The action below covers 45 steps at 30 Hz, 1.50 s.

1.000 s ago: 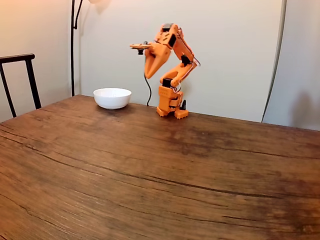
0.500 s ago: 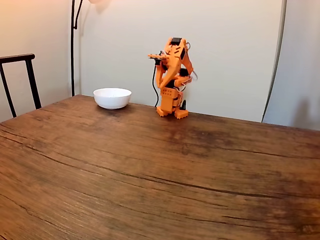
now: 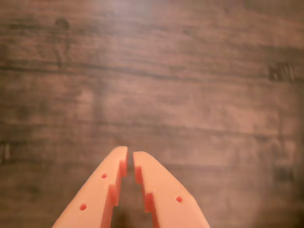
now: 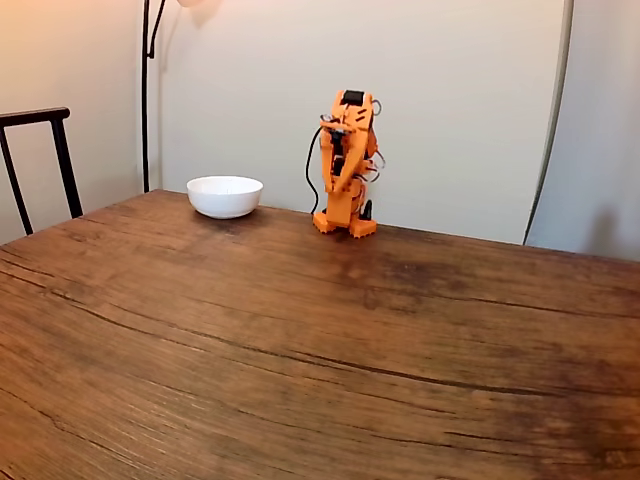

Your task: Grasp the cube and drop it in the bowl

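Folded upright, my arm (image 4: 345, 165) points its nearly closed, empty gripper (image 3: 130, 158) at bare table (image 4: 300, 340); bowl (image 4: 225, 196) sits left, chair (image 4: 40, 160) beyond.

The orange arm (image 4: 345, 165) is sitting folded upright over its base, its jaws nearly closed with a thin gap, holding nothing.

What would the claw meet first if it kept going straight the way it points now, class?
Most likely the bare wooden table. In the wrist view the claw, nearly shut with nothing between its tips, points at plain wood; how far off is unclear.
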### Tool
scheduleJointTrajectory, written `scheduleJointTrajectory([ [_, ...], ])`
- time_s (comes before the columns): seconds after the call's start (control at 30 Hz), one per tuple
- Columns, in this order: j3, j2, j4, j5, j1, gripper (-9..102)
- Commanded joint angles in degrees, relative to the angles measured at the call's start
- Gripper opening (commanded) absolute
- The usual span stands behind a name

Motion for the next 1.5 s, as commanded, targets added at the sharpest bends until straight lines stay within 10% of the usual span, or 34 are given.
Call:
scheduleJointTrajectory([
  [0.0, 6.24, 0.09, -9.93, 0.18, -1.14, 0],
  [0.37, 22.94, 0.09, -27.42, -0.53, -2.90, 0],
  [1.47, 24.43, -0.62, -13.01, 0.18, -1.58, 0],
])
